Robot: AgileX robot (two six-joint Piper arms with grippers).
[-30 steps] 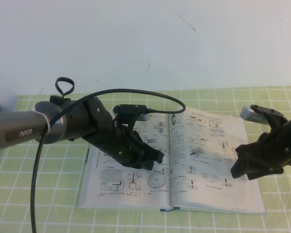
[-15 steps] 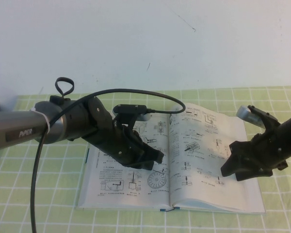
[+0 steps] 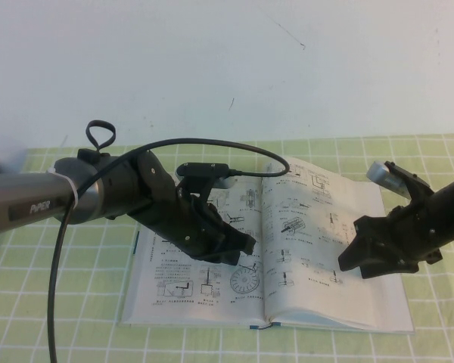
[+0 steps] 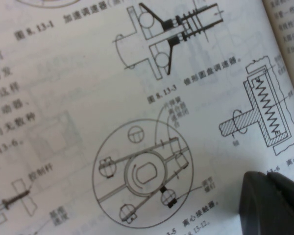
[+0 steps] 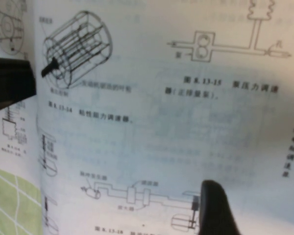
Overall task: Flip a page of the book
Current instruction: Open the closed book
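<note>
The book (image 3: 163,302) lies open on the green checked cloth. My left gripper (image 3: 244,246) rests shut on the left-hand leaf beside a ring figure (image 3: 244,280); in the left wrist view its closed fingers (image 4: 272,200) touch the paper below a spring diagram. My right gripper (image 3: 353,257) is over the right-hand page (image 3: 310,219), jaws wide apart, tips down on the paper. In the right wrist view one finger (image 5: 213,208) presses on this page (image 5: 152,122), which humps up towards the spine. Nothing sits between the right fingers.
Green checked cloth (image 3: 60,325) surrounds the book on all sides. A black cable (image 3: 234,145) loops over the left arm above the book's top edge. A pale wall (image 3: 227,68) stands behind the table.
My right gripper has slid left across the right-hand page, and the page has bowed up towards the spine. The left arm has not moved.
</note>
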